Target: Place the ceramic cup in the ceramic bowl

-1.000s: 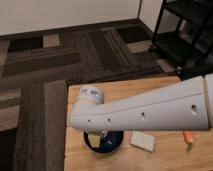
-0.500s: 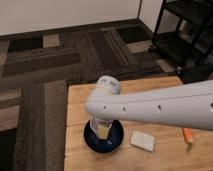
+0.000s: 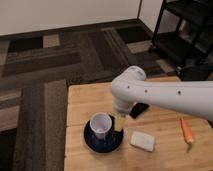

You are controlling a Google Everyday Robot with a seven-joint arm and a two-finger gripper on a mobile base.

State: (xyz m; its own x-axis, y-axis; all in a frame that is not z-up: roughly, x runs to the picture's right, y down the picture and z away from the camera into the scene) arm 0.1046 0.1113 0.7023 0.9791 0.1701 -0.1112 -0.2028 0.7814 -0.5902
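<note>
Glossy and white, the small cylindrical ceramic cup (image 3: pixel 100 124) stands upright inside the shallow, round navy ceramic bowl (image 3: pixel 113 145) on the pale wooden table (image 3: pixel 85 100). My gripper (image 3: pixel 119 123) hangs just beside the cup, over the bowl; I cannot tell whether it is spread or closed. A flat whitish block (image 3: pixel 142 141) lies near the bowl.

Soft, even indoor light is cast; the end effector (image 3: pixel 119 123), beside the ceramic cup (image 3: pixel 100 124) over the ceramic bowl (image 3: pixel 107 147), is shaded beneath the brightly lit arm (image 3: pixel 165 97).
</note>
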